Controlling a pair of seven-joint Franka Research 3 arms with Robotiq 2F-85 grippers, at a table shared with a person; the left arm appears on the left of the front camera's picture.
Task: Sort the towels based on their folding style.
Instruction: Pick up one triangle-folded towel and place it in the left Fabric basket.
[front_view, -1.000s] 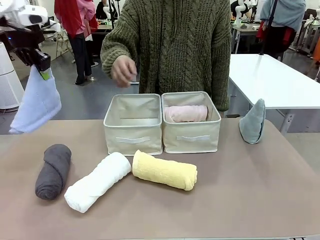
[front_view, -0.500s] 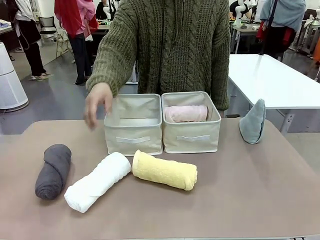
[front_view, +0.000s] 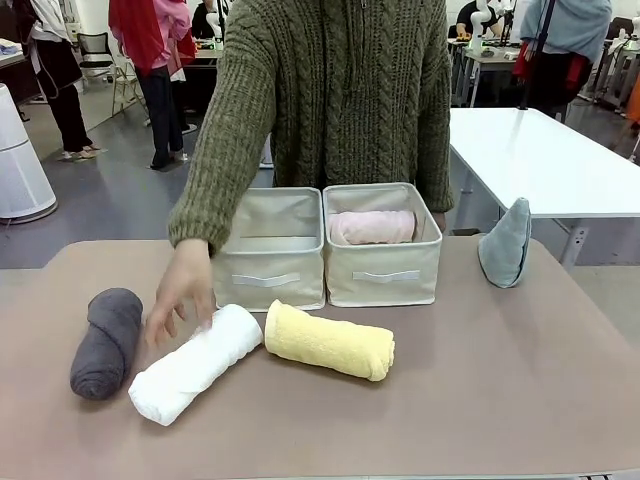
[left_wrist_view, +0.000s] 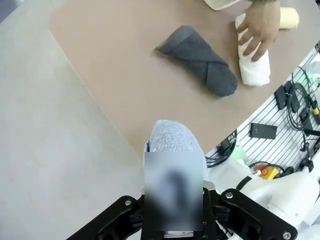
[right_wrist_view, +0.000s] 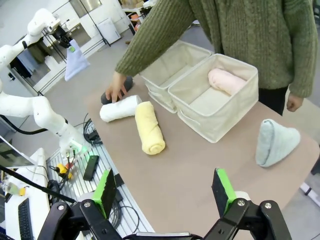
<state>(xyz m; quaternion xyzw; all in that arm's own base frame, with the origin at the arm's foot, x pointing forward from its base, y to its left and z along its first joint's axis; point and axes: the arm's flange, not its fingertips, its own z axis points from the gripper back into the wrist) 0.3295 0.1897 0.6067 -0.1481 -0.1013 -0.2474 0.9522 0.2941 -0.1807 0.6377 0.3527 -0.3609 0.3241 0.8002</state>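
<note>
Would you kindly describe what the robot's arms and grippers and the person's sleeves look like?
The left arm is glossy white with rounded joints. The right gripper has black linkage fingers with silver pivot bolts and bright green pads. The left gripper is black as well. The person's sleeve is a chunky olive-green cable knit, ribbed at the cuff.
</note>
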